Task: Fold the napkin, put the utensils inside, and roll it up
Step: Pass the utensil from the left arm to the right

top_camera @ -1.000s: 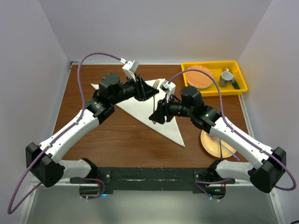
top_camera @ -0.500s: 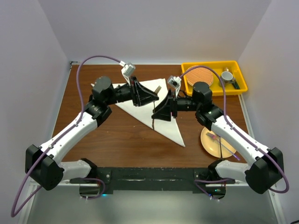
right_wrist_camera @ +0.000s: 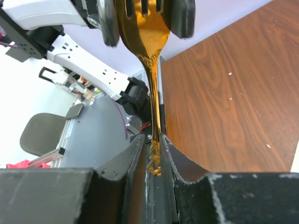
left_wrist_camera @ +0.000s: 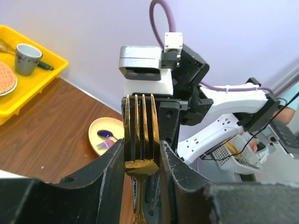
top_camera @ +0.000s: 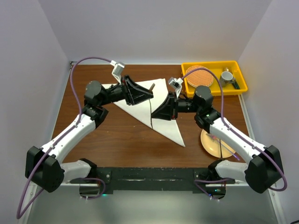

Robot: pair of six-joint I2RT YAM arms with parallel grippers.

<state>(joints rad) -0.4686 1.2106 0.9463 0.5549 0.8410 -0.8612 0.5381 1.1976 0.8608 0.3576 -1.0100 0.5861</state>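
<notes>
The fork [top_camera: 151, 106] is a slim gold one, held in the air over the napkin [top_camera: 170, 128], a folded off-white triangle on the brown table. My left gripper [top_camera: 149, 95] is shut on the fork's head; in the left wrist view the tines [left_wrist_camera: 140, 130] stand up between its jaws [left_wrist_camera: 142, 149]. My right gripper [top_camera: 154, 115] is closing on the ornate end of the handle [right_wrist_camera: 155, 161], which sits between its fingers [right_wrist_camera: 135, 158]. The two grippers face each other, with the fork [right_wrist_camera: 152, 60] spanning between them.
A yellow tray [top_camera: 238, 88] at the back right holds an orange plate [top_camera: 200, 77] and a cup [top_camera: 227, 77]. A cream plate [top_camera: 211, 142] with purple-ended utensils [top_camera: 225, 148] lies beside the right arm. White walls enclose the table.
My right gripper's jaws narrowed around the fork's handle end. The left arm drew back to the left and turned its wrist, keeping hold of the fork's head.
</notes>
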